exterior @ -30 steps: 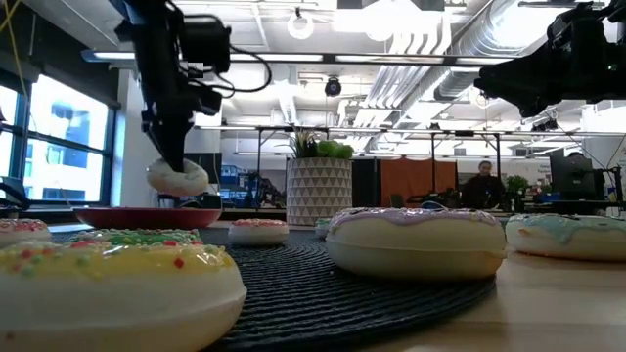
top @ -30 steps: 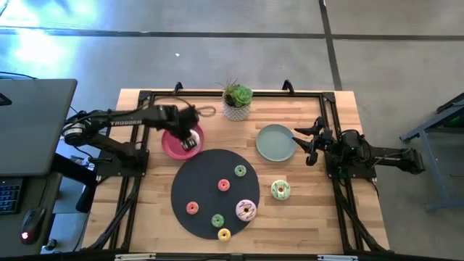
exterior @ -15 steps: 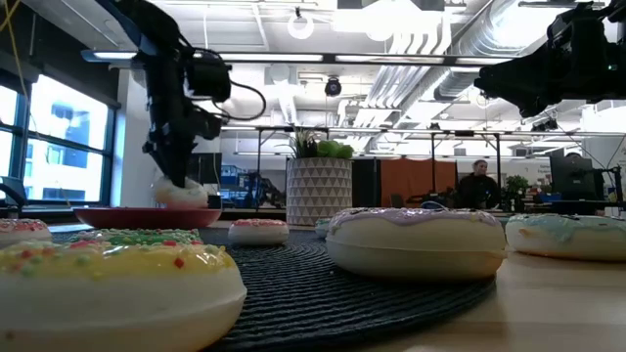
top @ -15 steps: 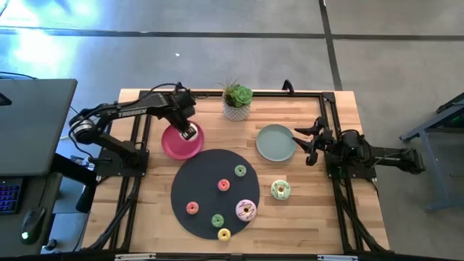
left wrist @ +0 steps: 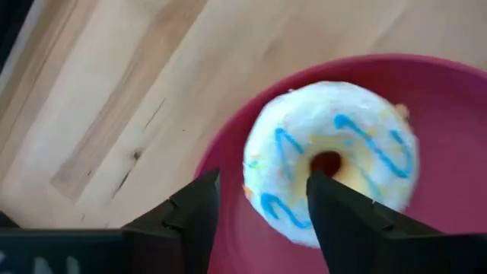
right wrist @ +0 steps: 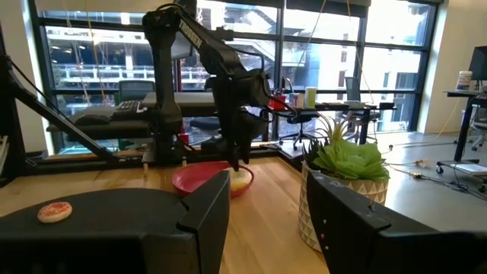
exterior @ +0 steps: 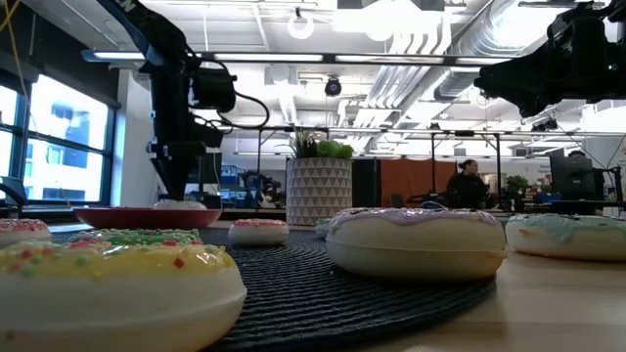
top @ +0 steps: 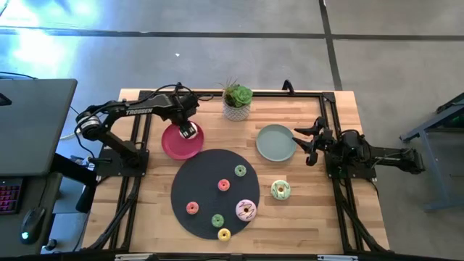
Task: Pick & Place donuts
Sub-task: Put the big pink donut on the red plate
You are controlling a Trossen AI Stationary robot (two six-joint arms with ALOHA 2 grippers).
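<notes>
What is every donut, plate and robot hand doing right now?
Cream donut: lying flat on the red plate.
Red plate: holding that one donut.
Green plate: empty.
Left gripper: open, straddling the cream donut's side.
Right gripper: open, waiting beside the green plate.
Pink-sprinkled donut: on the black mat.
Green-frosted donut: on bare wood, off the mat.
Plant pot: upright.

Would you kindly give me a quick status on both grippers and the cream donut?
Left gripper over red plate, fingers open astride cream donut, which rests on the plate. Right gripper open, idle beside green plate. Nothing obstructing.
</notes>
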